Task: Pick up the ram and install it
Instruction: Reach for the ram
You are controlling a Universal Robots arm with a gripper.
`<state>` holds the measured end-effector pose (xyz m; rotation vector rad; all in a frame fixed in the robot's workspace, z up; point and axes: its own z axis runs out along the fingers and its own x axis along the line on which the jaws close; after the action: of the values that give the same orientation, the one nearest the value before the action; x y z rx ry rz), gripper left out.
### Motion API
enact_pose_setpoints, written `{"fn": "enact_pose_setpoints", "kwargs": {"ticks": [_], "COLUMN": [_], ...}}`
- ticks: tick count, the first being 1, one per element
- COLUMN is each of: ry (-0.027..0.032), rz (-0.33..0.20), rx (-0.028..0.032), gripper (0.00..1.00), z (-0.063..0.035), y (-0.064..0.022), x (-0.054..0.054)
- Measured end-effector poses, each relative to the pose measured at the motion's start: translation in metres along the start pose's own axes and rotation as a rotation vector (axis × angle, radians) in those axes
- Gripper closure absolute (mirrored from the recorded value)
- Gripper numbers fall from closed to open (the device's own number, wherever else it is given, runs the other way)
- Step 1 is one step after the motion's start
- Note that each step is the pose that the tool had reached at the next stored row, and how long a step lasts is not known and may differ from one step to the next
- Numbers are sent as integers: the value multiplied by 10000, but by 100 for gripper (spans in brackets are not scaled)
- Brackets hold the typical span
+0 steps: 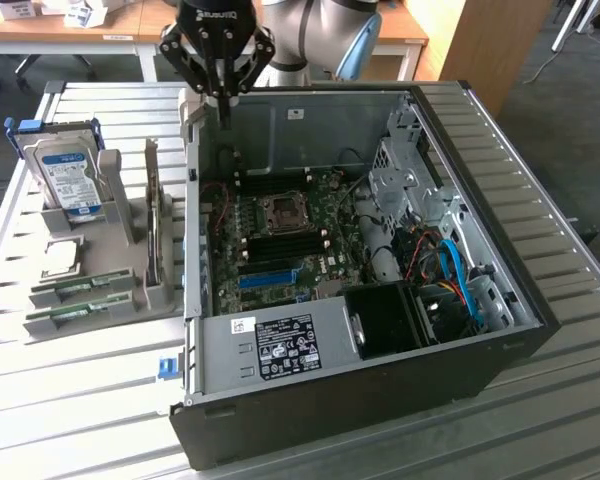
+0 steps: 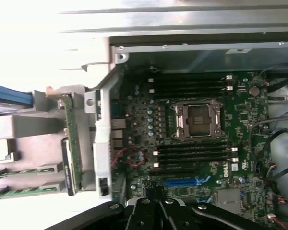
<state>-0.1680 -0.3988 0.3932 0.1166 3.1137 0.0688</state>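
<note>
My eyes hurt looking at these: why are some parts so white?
Exterior view: the table slats glare in bright stripes, while the computer case interior sits shaded; wrist view: strong light washes the area outside the case to plain white.

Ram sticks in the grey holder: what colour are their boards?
The ram sticks are green; the exterior view shows them best.

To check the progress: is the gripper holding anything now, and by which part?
Nothing is held. The gripper is shut and empty above the computer case; the ram lies in the grey rack.
</note>
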Motion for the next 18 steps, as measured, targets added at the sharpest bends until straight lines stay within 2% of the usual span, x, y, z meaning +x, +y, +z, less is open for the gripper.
{"fn": "enact_pose_setpoints", "kwargs": {"ticks": [8, 18], "ry": [0, 1], "rz": [-2, -1], "rx": [0, 0], "gripper": [89, 89], "z": [-3, -6], "y": [-18, -44], "x": [230, 573]}}
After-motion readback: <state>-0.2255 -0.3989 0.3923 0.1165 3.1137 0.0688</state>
